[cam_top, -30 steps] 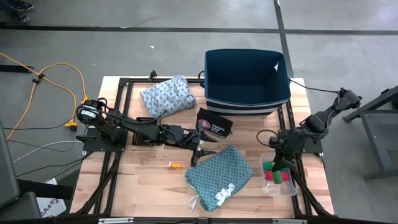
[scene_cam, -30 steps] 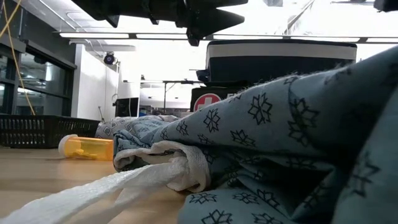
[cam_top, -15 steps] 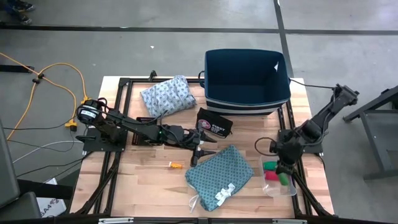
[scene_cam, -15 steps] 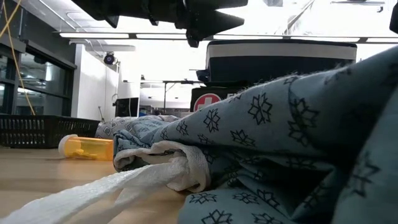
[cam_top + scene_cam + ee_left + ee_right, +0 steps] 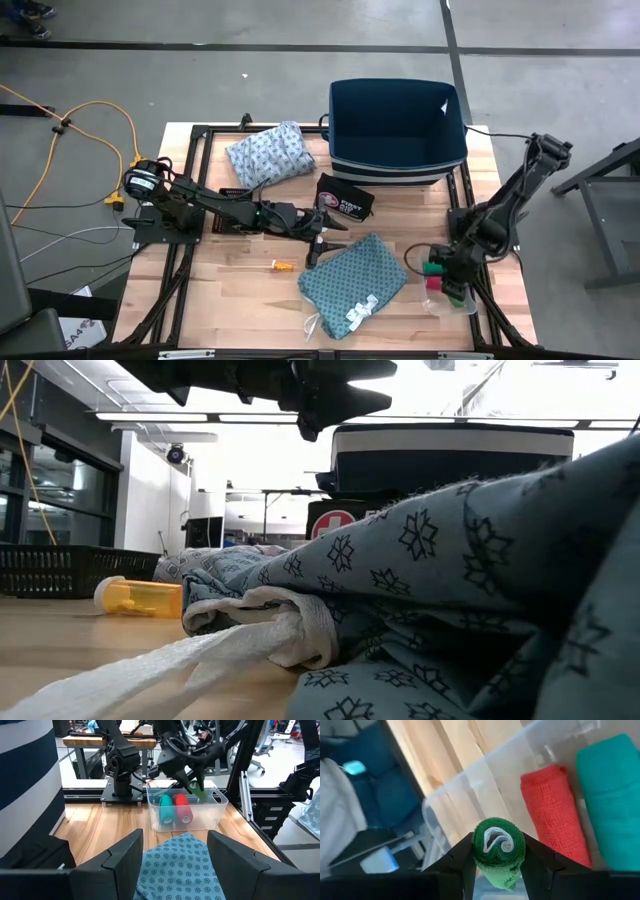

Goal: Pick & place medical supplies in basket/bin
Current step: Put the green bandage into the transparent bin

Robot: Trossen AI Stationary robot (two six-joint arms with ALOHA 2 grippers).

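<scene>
Grey concrete floor surrounds the wooden table [image 5: 240, 290]. Over the last second the right gripper [image 5: 440, 268] has come down over the clear tray [image 5: 470, 306], clenched on a green roll [image 5: 498, 846]. That suggests the roll isn't on its way to the navy basket [image 5: 398, 128] at twelve o'clock.

The tray, at about four o'clock, now keeps a red roll [image 5: 183, 807] and a teal roll [image 5: 165, 809]. The basket looks empty, though its floor is dim.

Both cloths remain out: the teal cloth [image 5: 353, 278] at six o'clock, the pale cloth [image 5: 268, 153] at eleven. The left gripper [image 5: 318, 240] hovers unclenched, holding nothing, at the teal cloth's edge.
</scene>
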